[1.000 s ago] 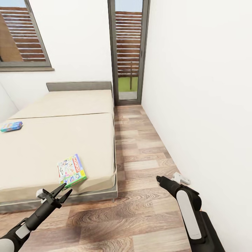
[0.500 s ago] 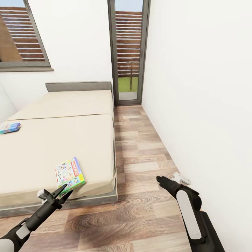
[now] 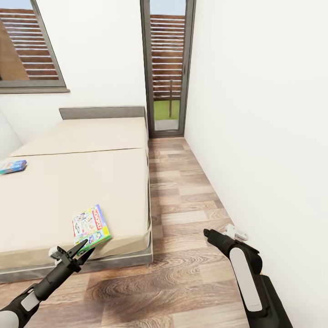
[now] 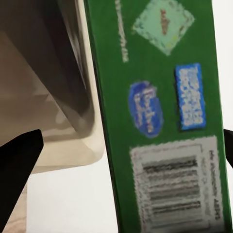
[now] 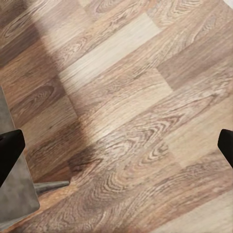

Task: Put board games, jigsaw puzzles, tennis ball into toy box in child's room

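Two board games lie on the bed (image 3: pixel 77 182). The white one with multicoloured edges (image 3: pixel 91 224) rests near the mattress's front right corner. A small teal-blue one (image 3: pixel 12 166) lies far off at the left edge. My left gripper (image 3: pixel 89 245) is open and hovers just in front of the white game's near end. In the left wrist view the game's green side with a barcode (image 4: pixel 160 121) looms close between the spread fingers. My right gripper (image 5: pixel 116 145) is open over bare floor. The toy box, table, puzzles and ball are out of view.
A wood-plank aisle (image 3: pixel 182 205) runs between the bed and the white right wall (image 3: pixel 264 136) to a glazed door (image 3: pixel 166 68). A grey bed leg (image 5: pixel 48 186) stands near the right gripper. My folded right arm (image 3: pixel 243 278) hangs by the wall.
The whole view shifted slightly about a second ago, so the bed and the games sit a little lower and to the left. The arms have barely moved since.
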### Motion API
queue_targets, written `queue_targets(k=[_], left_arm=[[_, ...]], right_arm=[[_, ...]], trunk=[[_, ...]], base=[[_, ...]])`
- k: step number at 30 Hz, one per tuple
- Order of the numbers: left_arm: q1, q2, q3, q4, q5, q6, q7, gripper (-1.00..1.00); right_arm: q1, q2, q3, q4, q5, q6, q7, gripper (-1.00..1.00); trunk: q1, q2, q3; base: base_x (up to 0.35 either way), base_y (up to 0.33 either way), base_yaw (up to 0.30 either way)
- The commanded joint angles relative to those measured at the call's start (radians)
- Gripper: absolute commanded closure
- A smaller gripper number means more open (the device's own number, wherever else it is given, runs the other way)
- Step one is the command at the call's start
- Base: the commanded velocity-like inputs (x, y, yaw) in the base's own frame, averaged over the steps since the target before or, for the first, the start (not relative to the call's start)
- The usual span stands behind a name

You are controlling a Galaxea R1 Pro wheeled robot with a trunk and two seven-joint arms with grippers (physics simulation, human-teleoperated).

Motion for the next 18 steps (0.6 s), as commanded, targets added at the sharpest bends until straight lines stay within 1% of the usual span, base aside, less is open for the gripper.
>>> queue_targets(k=[1, 10, 11, 18], left_arm=[[-0.001, 0.000, 0.020, 0.000, 0.009, 0.001, 0.000, -1.00], [-0.001, 0.000, 0.020, 0.000, 0.009, 0.000, 0.004, -1.00], [-0.001, 0.000, 0.019, 0.000, 0.009, 0.001, 0.004, 1.00], [-0.001, 0.000, 0.019, 0.000, 0.009, 0.001, 0.006, 1.00]], right_arm=[[-0.001, 0.001, -0.001, -0.001, -0.011, 0.002, -0.009, -1.00], [-0.001, 0.001, -0.001, -0.001, -0.011, 0.002, -0.009, -1.00], [-0.001, 0.001, -0.001, -0.001, -0.011, 0.002, -0.009, -1.00], [-0.001, 0.001, -0.001, -0.001, -0.011, 0.002, -0.009, -1.00]], trunk=[[0.000, 0.000, -0.001], [0.000, 0.000, -0.001], [0.000, 0.000, -0.001], [0.000, 0.000, -0.001]], base=[[0.000, 0.000, 0.000], [0.000, 0.000, 0.000], [0.000, 0.000, 0.000], [0.000, 0.000, 0.000]])
